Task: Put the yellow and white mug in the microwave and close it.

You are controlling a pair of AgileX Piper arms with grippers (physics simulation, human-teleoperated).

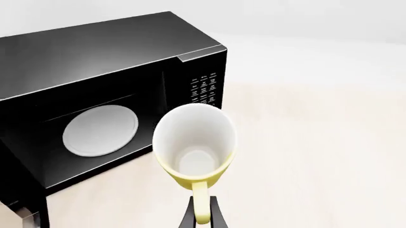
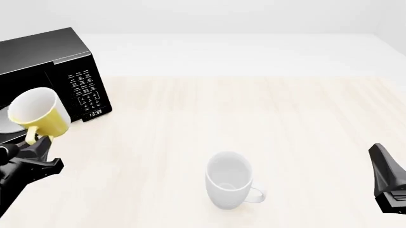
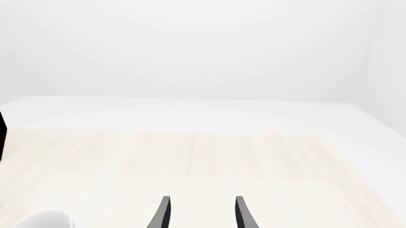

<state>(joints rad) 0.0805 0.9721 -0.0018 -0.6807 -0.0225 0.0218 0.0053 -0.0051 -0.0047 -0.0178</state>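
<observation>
Gripping the yellow loop handle between closed fingers, the left gripper [image 1: 201,219] carries the small yellow mug with its white inside [image 1: 194,147] in the left wrist view, the mug's mouth facing the camera and its long axis running away from the gripper. Ahead and to one side gapes the black boxy microwave [image 1: 95,52], door open, its white round turntable plate [image 1: 100,130] bare; the cavity lies just beyond the mug's rim.

From the front view, the mug hangs in the air, tilted, right before the microwave's opening at the tabletop's [image 2: 254,109] left edge, beside the white-button keypad [image 2: 85,89]. The larger plain white mug [image 2: 229,180] stands well apart, mid-table. The left arm is plainly the nearer one; the right gripper [image 2: 390,183] waits at the far right.

In the right wrist view, that gripper's dark fingers stand parted, holding nothing above pale tabletop.
</observation>
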